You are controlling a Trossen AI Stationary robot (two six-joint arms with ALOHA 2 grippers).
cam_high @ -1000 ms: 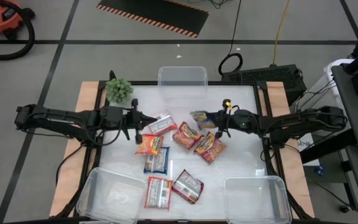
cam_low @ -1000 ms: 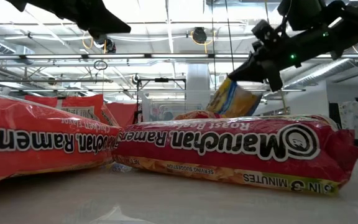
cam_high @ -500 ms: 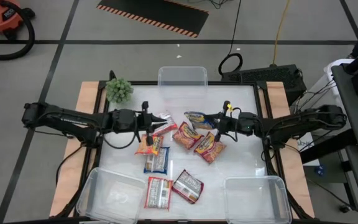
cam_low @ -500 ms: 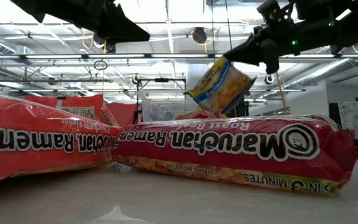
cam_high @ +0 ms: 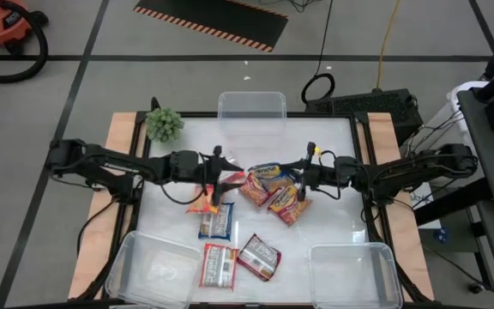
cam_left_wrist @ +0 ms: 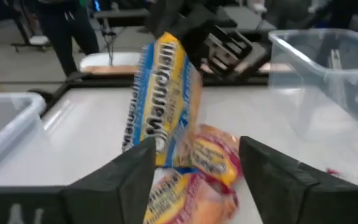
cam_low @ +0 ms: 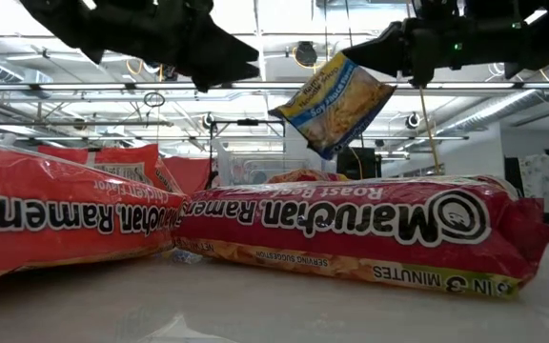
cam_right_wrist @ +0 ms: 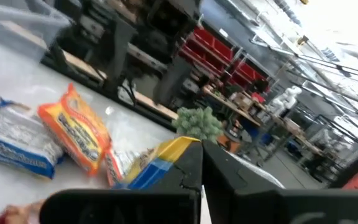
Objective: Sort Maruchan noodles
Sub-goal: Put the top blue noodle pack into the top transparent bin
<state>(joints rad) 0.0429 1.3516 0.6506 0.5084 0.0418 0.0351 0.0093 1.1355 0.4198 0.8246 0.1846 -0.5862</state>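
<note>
My right gripper (cam_high: pixel 301 175) is shut on a yellow-and-blue noodle packet (cam_high: pixel 268 172), which hangs above the table's middle (cam_low: pixel 336 100). My left gripper (cam_high: pixel 221 176) stands open facing that packet from the table's left. In the left wrist view the packet (cam_left_wrist: pixel 160 99) hangs ahead of the gripper's spread fingers, untouched by them. Several more packets lie flat on the white table: orange ones (cam_high: pixel 204 202) (cam_high: pixel 288 202), a blue-and-white one (cam_high: pixel 215 221) and red ones (cam_high: pixel 219 264) (cam_high: pixel 260 256). My right gripper pinches the yellow-and-blue packet's upper end (cam_low: pixel 381 78) between its two shut fingers. The fingers come about level from the table's right side. The packet hangs tilted below and ahead of the fingers, lifted clear of the table and of the packets beneath.
Clear plastic tubs stand at the far edge (cam_high: pixel 251 107), near left corner (cam_high: pixel 153 270) and near right corner (cam_high: pixel 354 270). A green plant (cam_high: pixel 165 124) sits at the far left. Two red packets (cam_low: pixel 351 224) (cam_low: pixel 65 214) lie close before the low camera.
My right gripper has tipped upward and risen a little, swinging the yellow-and-blue packet up clear of the packets on the table and toward the table's middle. My left gripper has gone toward the table's right and down, toward the held packet, and has opened.
</note>
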